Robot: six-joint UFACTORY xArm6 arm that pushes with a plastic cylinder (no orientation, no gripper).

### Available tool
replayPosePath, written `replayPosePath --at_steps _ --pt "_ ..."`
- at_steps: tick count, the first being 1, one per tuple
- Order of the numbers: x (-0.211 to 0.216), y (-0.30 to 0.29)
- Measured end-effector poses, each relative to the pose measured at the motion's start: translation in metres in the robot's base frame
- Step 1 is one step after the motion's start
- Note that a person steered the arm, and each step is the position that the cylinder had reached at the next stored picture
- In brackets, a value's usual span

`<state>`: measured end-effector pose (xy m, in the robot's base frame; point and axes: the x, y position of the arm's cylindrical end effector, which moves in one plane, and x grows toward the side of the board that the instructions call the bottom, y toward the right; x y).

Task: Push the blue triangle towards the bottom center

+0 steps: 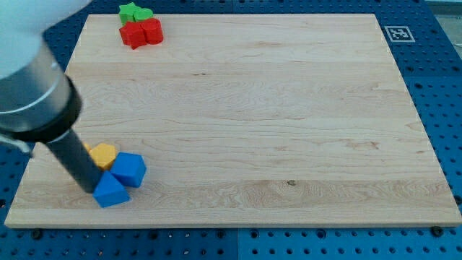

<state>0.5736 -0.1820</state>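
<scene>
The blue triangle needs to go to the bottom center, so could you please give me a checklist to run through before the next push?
1. My tip visible: ok.
2. Tip touching the blue triangle on its left side: ok, as far as the view shows.
3. Push direction, toward the view's right along the bottom edge: ok.
4. Path to bottom center free of blocks: ok.
5. Blue cube touches the triangle and may get dragged along: not ok.
6. Yellow block partly behind the rod, contact unclear: cannot tell.
</scene>
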Motion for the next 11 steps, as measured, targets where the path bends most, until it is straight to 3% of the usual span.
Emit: replayPosePath --at_steps 1,4,8,11 --pt "0.006 0.026" --pt "0.044 0.024" --pt "0.044 0.041" --pt "0.045 0.084"
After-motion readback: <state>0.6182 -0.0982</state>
